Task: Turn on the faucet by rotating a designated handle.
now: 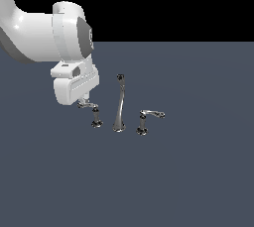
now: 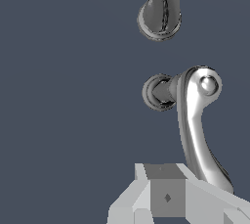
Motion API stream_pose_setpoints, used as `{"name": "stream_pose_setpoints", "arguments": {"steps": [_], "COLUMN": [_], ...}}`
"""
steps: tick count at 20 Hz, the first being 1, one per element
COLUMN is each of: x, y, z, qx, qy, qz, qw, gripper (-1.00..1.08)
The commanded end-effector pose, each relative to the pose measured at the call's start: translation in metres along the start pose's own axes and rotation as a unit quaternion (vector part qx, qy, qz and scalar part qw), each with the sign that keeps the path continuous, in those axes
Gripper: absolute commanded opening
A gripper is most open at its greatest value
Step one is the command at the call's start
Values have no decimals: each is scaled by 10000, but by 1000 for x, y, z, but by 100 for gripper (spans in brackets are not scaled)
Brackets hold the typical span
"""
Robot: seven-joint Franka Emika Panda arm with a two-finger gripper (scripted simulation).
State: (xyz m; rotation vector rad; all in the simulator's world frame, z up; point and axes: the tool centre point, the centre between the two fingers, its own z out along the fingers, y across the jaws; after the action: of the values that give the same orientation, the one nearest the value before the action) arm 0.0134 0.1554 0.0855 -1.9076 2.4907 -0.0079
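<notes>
Wrist view puts the fingers [image 2: 168, 196] against the handle [image 2: 197, 120] lever's end; whether clenched, cannot tell; spout [image 1: 119, 104] stands beside.

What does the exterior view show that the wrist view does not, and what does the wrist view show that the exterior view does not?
Only the exterior view shows the second handle with its lever toward that view's right, the spout's full height with its dark tip, and the white arm above.

Only the wrist view shows the handle's rounded cap from above and its lever running down to the gripper, whose finger tips show at the bottom of the frame.

Both show the handle next to the spout's base on the grey floor.
</notes>
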Motion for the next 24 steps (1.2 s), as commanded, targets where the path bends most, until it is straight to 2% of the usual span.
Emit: {"name": "stream_pose_setpoints", "arguments": {"steps": [1,3,4,21,24], "x": [-8,-9,-8,7,5], "y": [15,18,10,62,62], "z": [0,0,0,0,0], "qx": [-34,-34,23,-31,-23], "qy": [1,1,12,2,-7], "qz": [-39,-39,-34,-38,-79], "qw": [10000,10000,10000,10000,10000], "gripper": [-100,-100,-100,-100,-100]}}
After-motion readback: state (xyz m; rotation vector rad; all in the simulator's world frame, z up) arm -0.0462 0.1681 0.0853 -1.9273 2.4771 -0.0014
